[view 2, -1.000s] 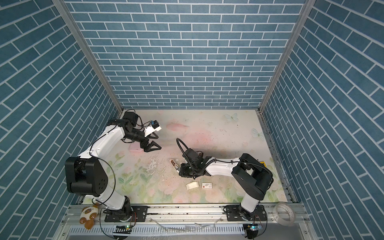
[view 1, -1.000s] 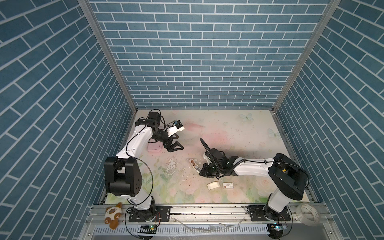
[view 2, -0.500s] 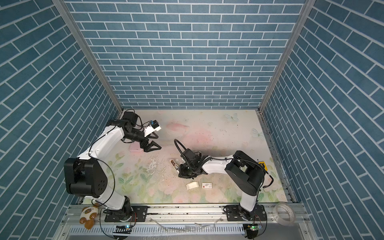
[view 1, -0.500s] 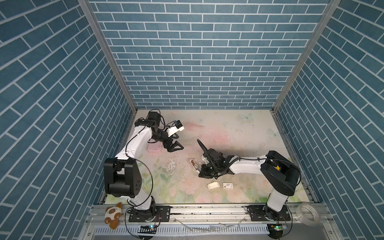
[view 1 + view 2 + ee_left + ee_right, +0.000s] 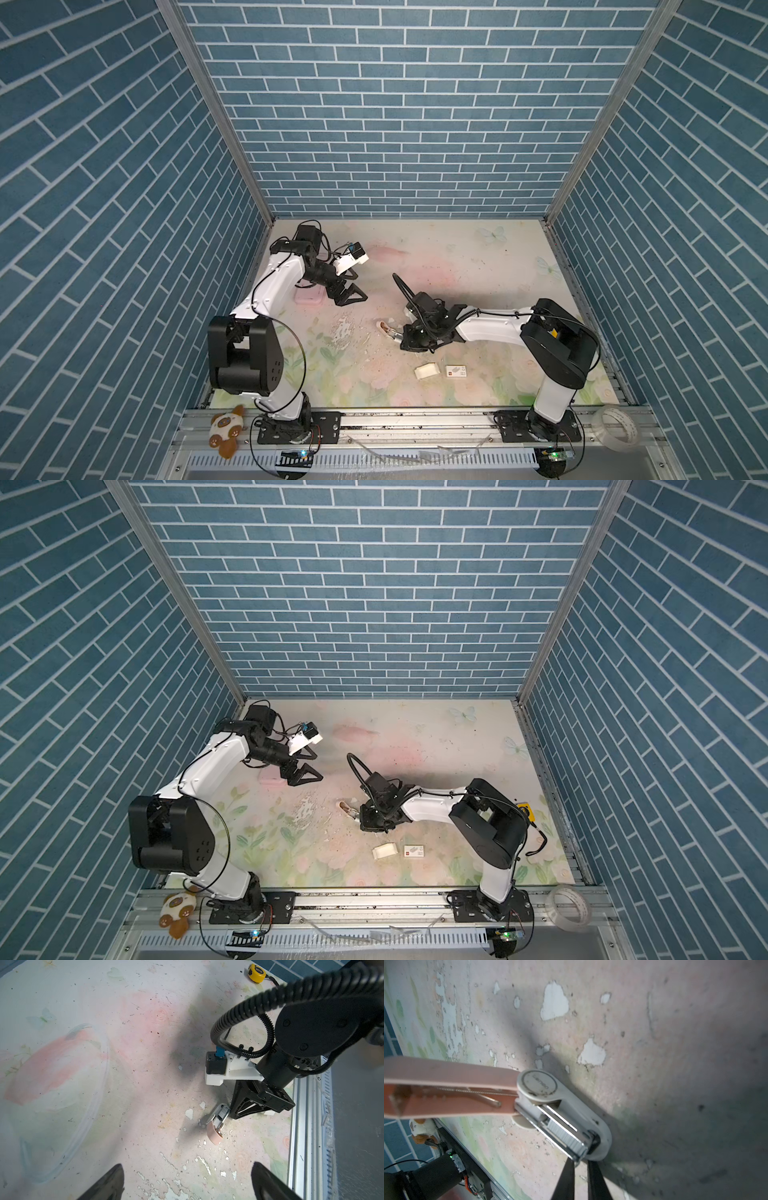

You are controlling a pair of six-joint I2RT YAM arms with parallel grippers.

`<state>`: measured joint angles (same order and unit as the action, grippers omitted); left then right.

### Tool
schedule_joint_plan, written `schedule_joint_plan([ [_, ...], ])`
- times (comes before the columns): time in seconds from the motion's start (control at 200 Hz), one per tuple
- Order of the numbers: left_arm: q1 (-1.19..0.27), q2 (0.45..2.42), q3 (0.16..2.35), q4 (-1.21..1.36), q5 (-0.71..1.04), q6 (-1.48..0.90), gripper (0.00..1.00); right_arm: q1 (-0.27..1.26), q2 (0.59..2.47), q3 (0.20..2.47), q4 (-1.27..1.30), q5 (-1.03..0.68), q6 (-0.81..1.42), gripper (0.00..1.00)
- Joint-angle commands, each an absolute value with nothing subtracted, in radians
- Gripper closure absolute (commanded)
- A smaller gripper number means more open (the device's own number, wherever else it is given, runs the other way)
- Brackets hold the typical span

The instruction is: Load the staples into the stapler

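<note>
Now the staples (image 5: 564, 1134) lie in the channel of the open stapler (image 5: 581, 1103), right claw (image 5: 580, 1164) nearly closed at its nose, left claw (image 5: 355, 286) wide and empty; best to seat the strip flat before closing the lid (image 5: 446, 1076).

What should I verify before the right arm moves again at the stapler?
1. Lid: the pink plastic lid of the white-based stapler is swung open: ok.
2. Load: a silvery-grey staple strip lies in the metal channel: ok.
3. Grip: fingers of the right gripper sit at the channel's front end; gripping or touching: cannot tell.
4. Other arm: the left gripper is open, apart from the stapler: ok.
5. Clutter: the white cardboard tray and red-marked sleeve lie apart from it: ok.
</note>
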<state>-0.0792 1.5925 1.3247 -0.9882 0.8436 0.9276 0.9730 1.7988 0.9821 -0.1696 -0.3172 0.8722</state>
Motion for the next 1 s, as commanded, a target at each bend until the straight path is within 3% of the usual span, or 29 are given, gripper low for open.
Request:
schedule_joint_plan([
  [0.0, -0.083, 1.565, 1.303, -0.994, 0.867, 0.928, 0.03, 0.962, 1.829, 1.008, -0.263, -0.251, 0.814, 0.84],
  [0.725, -0.095, 1.546, 1.229, -0.991, 0.843, 0.95, 0.03, 0.918, 1.804, 1.001, -0.245, -0.315, 0.757, 0.82],
  [0.995, -0.116, 1.542, 1.187, -0.989, 0.765, 1.011, 0.03, 0.889, 1.677, 0.907, -0.239, -0.312, 0.813, 0.84],
])
